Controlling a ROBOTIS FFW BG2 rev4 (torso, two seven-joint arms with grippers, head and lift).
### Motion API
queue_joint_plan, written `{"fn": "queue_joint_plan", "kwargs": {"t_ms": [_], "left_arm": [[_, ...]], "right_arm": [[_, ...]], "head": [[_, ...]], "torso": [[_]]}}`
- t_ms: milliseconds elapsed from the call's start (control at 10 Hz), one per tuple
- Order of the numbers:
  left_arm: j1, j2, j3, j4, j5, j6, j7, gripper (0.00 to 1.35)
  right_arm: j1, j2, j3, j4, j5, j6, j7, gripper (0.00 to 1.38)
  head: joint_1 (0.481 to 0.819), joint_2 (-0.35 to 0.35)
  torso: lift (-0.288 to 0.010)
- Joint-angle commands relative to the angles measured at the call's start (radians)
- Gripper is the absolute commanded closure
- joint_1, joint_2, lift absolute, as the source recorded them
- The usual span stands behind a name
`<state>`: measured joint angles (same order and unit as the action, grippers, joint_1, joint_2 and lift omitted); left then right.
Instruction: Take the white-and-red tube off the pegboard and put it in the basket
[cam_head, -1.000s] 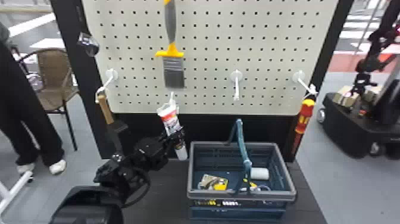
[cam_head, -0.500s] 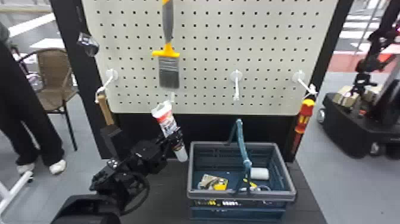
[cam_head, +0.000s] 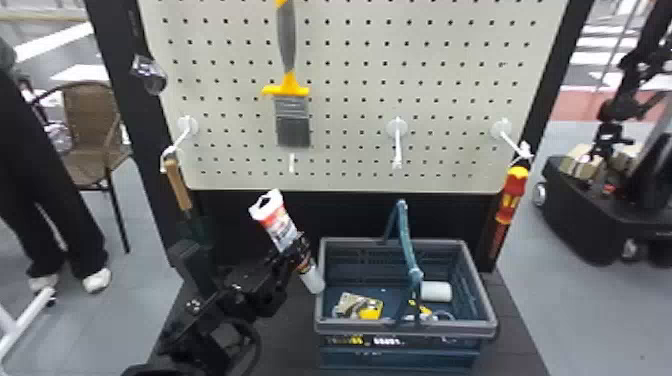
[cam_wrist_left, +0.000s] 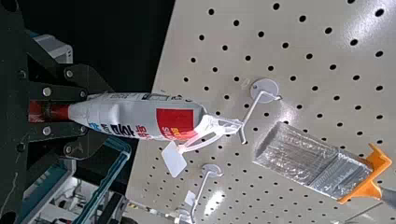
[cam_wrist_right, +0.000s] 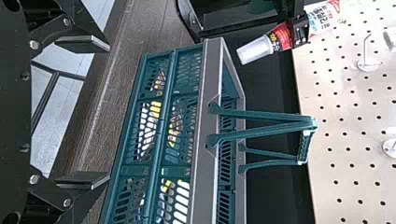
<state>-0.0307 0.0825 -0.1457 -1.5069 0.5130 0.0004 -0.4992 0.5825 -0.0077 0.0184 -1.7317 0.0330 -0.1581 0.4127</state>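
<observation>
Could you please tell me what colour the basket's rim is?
The basket's rim is grey, clearest in the right wrist view.

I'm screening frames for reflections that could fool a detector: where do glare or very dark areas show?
Left wrist view: bright glare patches on the pegboard, glints on the paintbrush's bristle end; head view: pegboard fairly evenly lit, the panel beneath it nearly black; right wrist view: that panel very dark too.

Glossy plastic tube (cam_wrist_left: 135, 116), slightly glossy pegboard (cam_head: 350, 100), wooden handle (cam_head: 178, 185)
</observation>
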Motion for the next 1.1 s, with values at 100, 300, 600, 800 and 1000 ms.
{"fn": "queue_joint_plan", "kwargs": {"t_ms": [100,300,600,800,1000], "left_arm": [[0.027,-0.001,-0.055,-0.058,0.131,0.021,0.031,1.21],[0.025,-0.001,-0.092,-0.068,0.200,0.024,0.034,1.21],[0.016,-0.001,-0.141,-0.058,0.228,-0.023,0.053,1.21],[-0.016,-0.006,-0.176,0.011,0.226,-0.057,0.059,1.21],[-0.050,-0.007,-0.203,0.072,0.194,-0.085,0.059,1.21]], "right_arm": [[0.000,0.000,0.000,-0.005,0.005,0.008,0.002,0.31],[-0.002,0.000,0.000,-0.005,0.008,0.011,0.003,0.31],[-0.013,0.000,0.002,-0.002,0.012,0.011,0.008,0.31],[-0.017,0.002,0.002,0.000,0.012,0.011,0.009,0.31],[-0.024,0.002,0.003,0.002,0.012,0.011,0.011,0.31]], "head": [[0.549,0.000],[0.549,0.000],[0.549,0.000],[0.549,0.000],[0.549,0.000]], "torso": [[-0.100],[-0.100],[-0.100],[-0.100],[-0.100]]}}
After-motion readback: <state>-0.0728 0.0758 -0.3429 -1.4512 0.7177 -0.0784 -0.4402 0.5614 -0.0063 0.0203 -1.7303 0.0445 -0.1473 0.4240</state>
